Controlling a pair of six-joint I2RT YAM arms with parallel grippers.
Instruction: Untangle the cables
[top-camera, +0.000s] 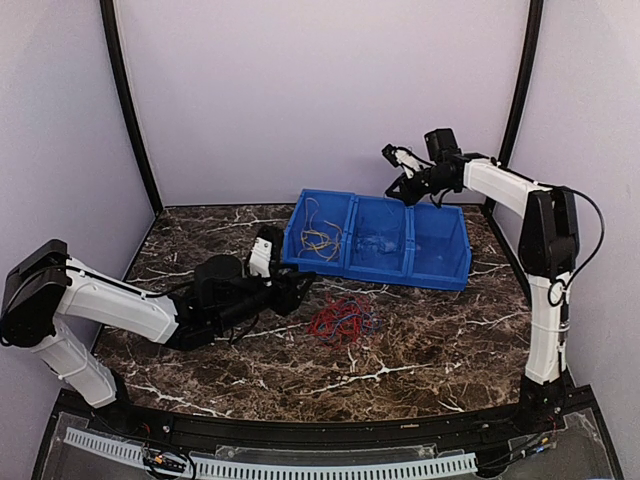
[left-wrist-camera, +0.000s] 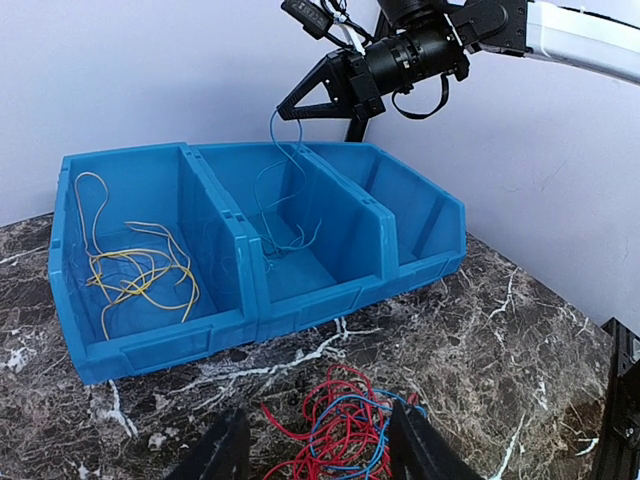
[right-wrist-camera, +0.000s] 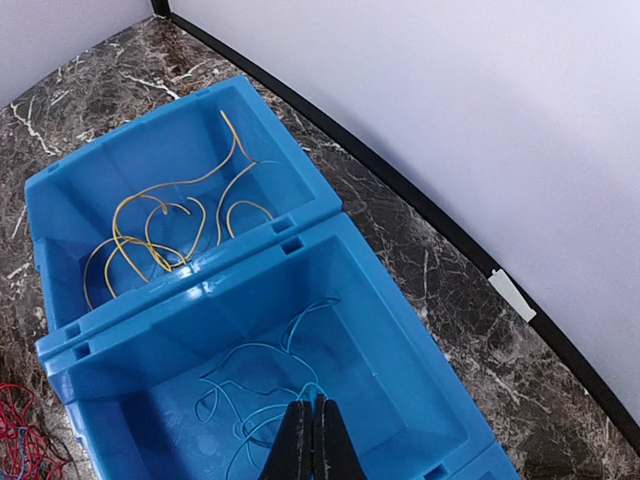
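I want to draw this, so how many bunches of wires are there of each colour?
Yellow wires, in the bin, left compartment: 1 bunch
Blue wires, in the middle compartment, one strand pinched by the right hand: 1 bunch
Red-and-blue tangle, on the table: 1 bunch
Total: 3 bunches

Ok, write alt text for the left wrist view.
A three-compartment blue bin sits on a marble table, yellow wires in its view-left compartment; above the middle one the right gripper is shut on a blue wire dangling into it. In the foreground, the open left gripper is held up in front of a red-and-blue wire tangle.
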